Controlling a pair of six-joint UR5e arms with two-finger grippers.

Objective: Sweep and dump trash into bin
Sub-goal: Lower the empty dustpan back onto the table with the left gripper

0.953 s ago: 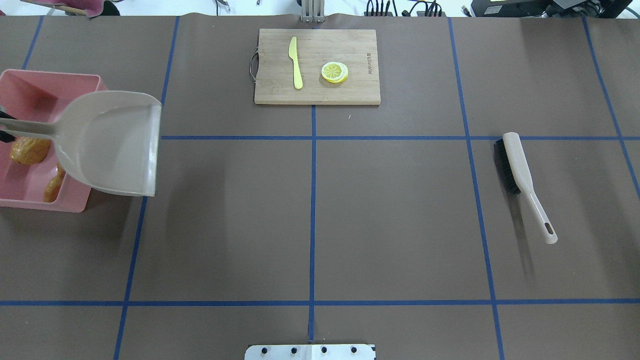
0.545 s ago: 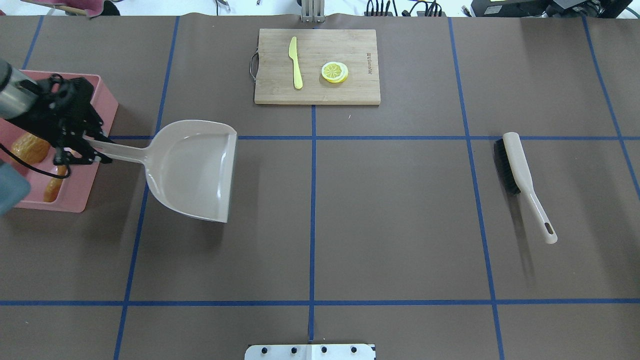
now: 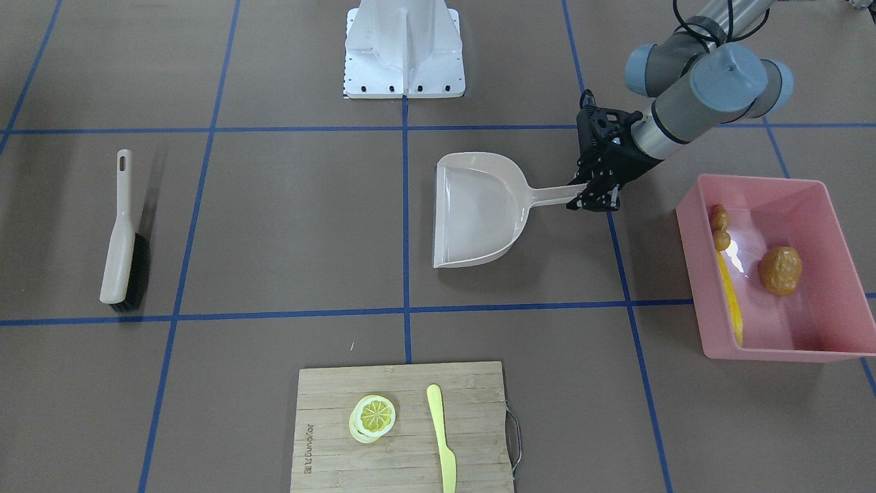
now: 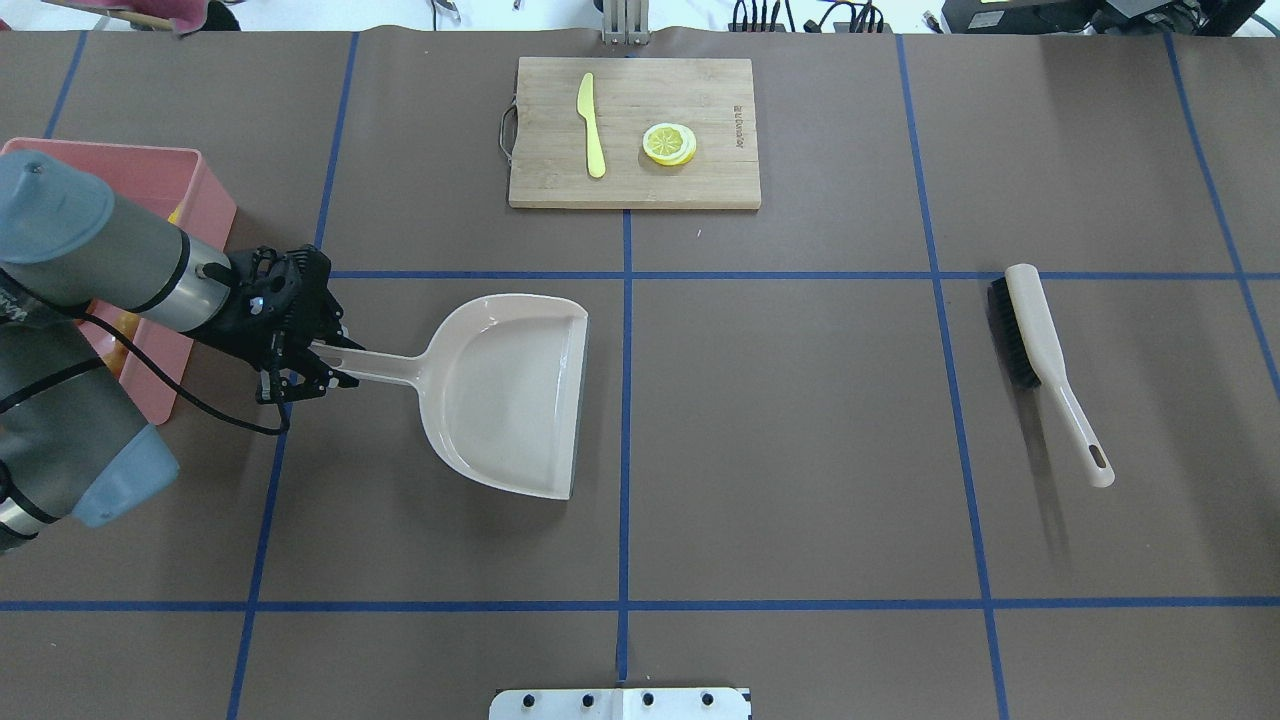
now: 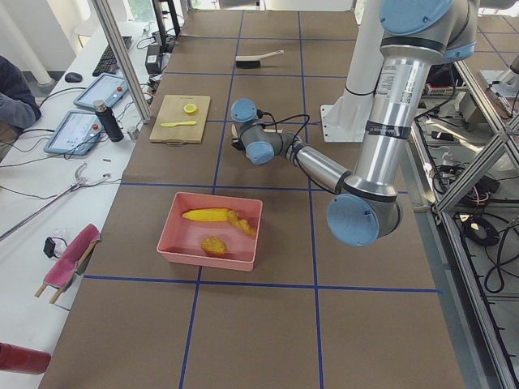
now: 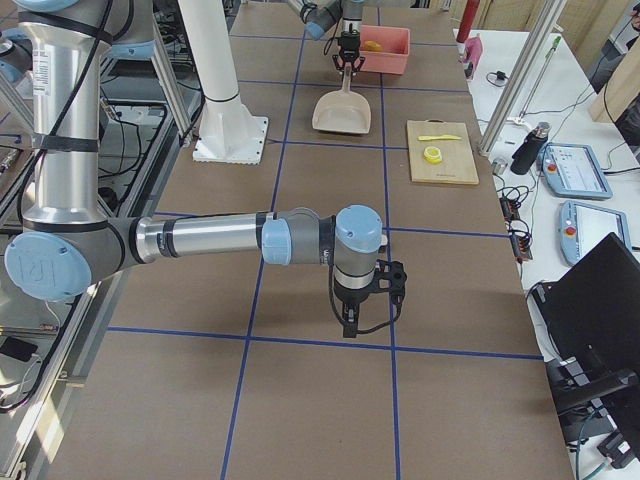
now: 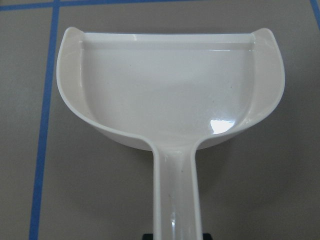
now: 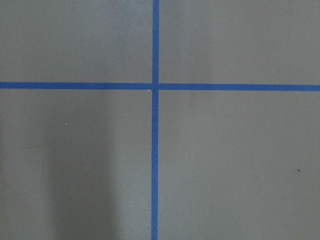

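The pink bin [image 3: 753, 182] stands at the table's left end and also shows in the overhead view [image 4: 185, 172] and the left view [image 5: 172, 235]. In it lie the yellow corn cob [image 3: 731, 298], the tan ginger root [image 3: 718, 229] and the brown potato [image 3: 780, 270]. My left gripper [image 4: 315, 366] is shut on the handle of the empty beige dustpan [image 4: 510, 395], held level and low over the table to the right of the bin. The wrist view shows the empty pan [image 7: 170, 90]. My right gripper [image 6: 365, 312] shows only in the right side view; I cannot tell whether it is open or shut.
A brush [image 4: 1040, 350] lies on the table's right side. A wooden cutting board [image 4: 710, 95] at the far middle holds a pale yellow knife [image 4: 591, 125] and a lemon slice [image 4: 669, 143]. The robot base [image 3: 404, 48] stands at the near edge.
My left gripper has carried the dustpan from above the bin to the right and down toward the table's middle. The trash lies in the bin as before.
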